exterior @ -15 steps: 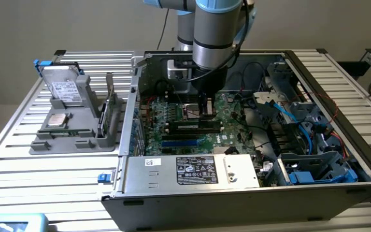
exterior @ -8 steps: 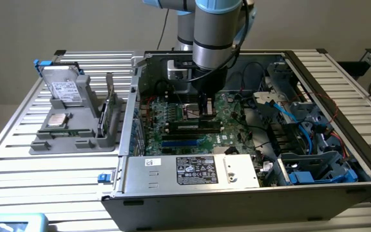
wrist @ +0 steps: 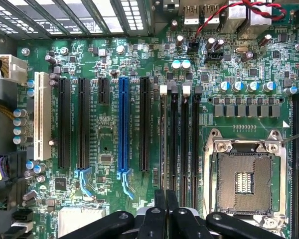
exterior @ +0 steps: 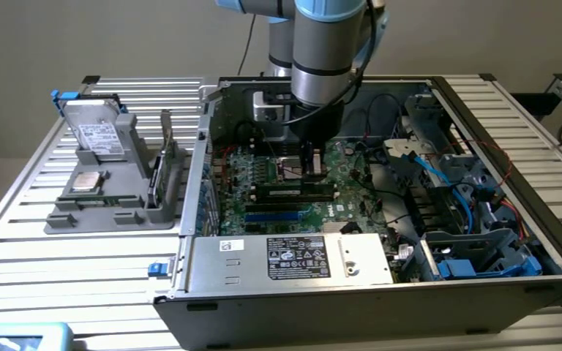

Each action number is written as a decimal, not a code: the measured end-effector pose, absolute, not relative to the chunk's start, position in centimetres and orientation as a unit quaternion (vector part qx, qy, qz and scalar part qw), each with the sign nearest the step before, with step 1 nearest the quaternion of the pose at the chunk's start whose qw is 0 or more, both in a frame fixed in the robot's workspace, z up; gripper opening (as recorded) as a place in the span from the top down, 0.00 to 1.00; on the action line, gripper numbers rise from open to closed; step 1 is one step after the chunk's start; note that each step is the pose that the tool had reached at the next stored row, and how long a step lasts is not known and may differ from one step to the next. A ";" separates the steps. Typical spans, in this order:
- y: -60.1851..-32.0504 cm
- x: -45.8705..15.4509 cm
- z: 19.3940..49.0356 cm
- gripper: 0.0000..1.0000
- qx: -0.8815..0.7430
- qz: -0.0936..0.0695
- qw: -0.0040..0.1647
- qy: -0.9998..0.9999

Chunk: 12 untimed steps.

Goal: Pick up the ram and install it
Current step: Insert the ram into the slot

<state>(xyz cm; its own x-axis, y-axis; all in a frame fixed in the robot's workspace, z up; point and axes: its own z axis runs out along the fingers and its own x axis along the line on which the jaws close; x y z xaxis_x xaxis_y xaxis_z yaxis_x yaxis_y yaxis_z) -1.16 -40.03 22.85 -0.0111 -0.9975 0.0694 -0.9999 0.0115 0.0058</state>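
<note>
— What takes up the most room?
— A slatted counter [exterior: 27, 248] carrying an open computer case [exterior: 359, 314]. The arm [exterior: 325, 51] reaches down into it. Its upper part is cut off by the frame edge, and its wrist covers part of the motherboard [wrist: 112, 124].
— And beside the case?
— On the exterior view's left, a gray holder [exterior: 76, 216] with a hard drive [exterior: 100, 135] leaning in it.
— The end effector [wrist: 166, 195]?
— Narrow, with its fingers [wrist: 160, 206] drawn together over the memory slots [wrist: 185, 139]. Whether they pinch anything, I can't tell.
— Where's the ram [wrist: 163, 144]?
— It looks seated edge-up, a thin strip in the memory slot nearest the expansion slots [wrist: 123, 124]. Its chips and label can't be made out, and its near end is hidden under the end effector.
</note>
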 end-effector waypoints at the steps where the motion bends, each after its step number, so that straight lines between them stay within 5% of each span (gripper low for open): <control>1: -40.0 -1.2 22.8 0.88 0.703 0.022 0.027 -0.711; 5: -40.0 -1.2 22.8 0.87 0.703 0.023 0.026 -0.711; 8: -40.0 -1.2 22.9 0.74 0.703 0.023 0.026 -0.711; 12: -40.0 -1.0 23.7 0.74 0.703 0.023 0.026 -0.711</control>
<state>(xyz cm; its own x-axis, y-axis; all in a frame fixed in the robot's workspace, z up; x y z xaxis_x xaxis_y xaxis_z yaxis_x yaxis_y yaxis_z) -1.05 -40.03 23.70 -0.0112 -0.9975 0.0693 -0.9999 0.0115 0.0042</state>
